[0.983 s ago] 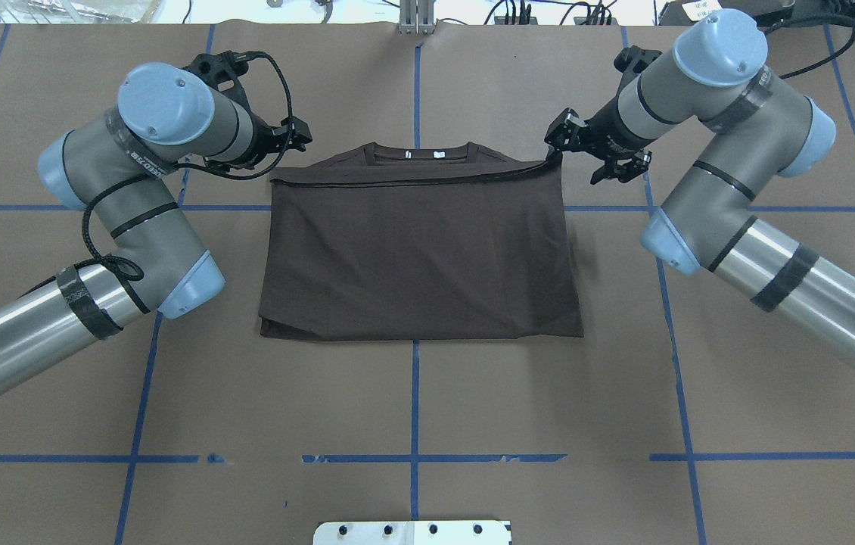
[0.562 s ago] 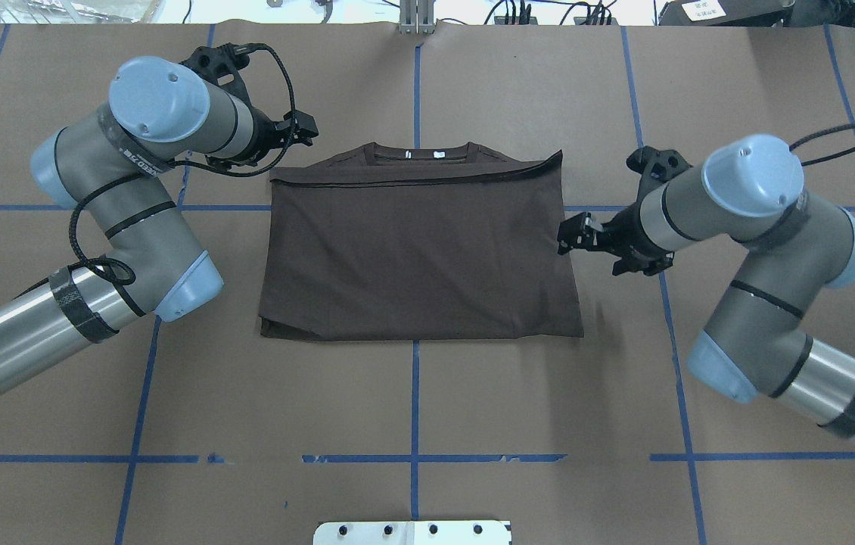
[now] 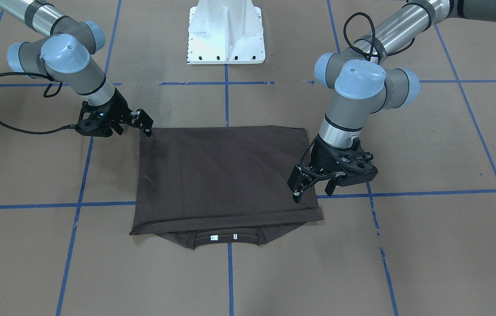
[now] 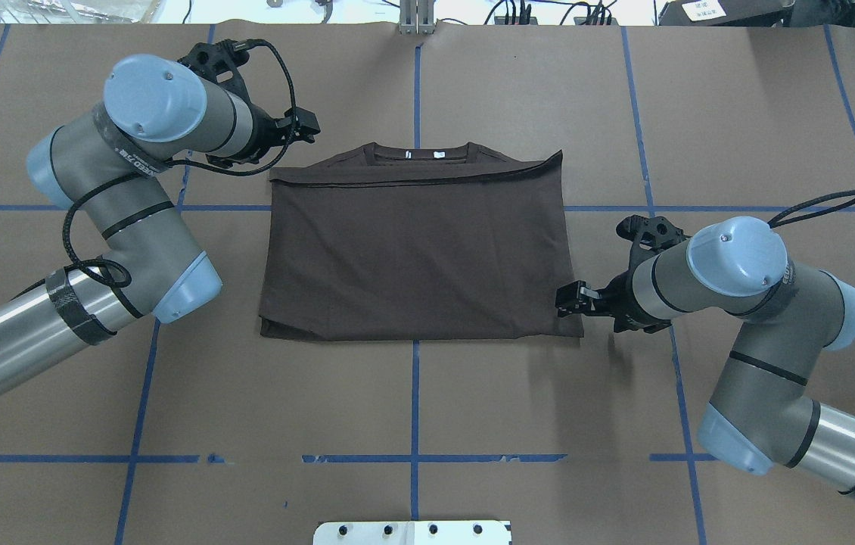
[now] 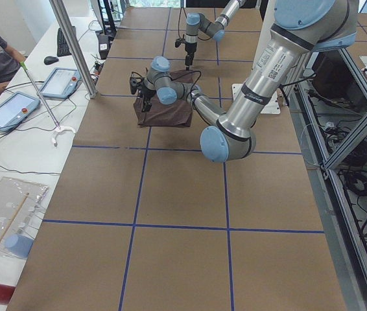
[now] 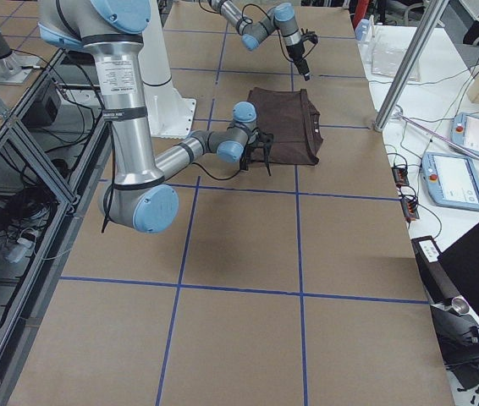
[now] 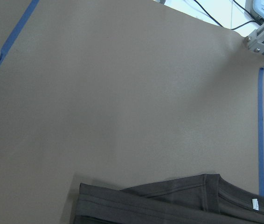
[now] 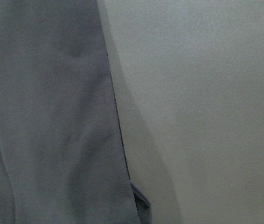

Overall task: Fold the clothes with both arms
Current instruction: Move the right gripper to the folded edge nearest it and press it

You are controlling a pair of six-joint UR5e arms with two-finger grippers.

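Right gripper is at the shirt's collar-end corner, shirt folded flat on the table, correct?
Not quite: the overhead view shows the right gripper at a corner of the shirt at the end away from the collar. The shirt is folded flat on the table.

Brown table (image 4: 548, 393) — blue tape grid (image 4: 414, 409)
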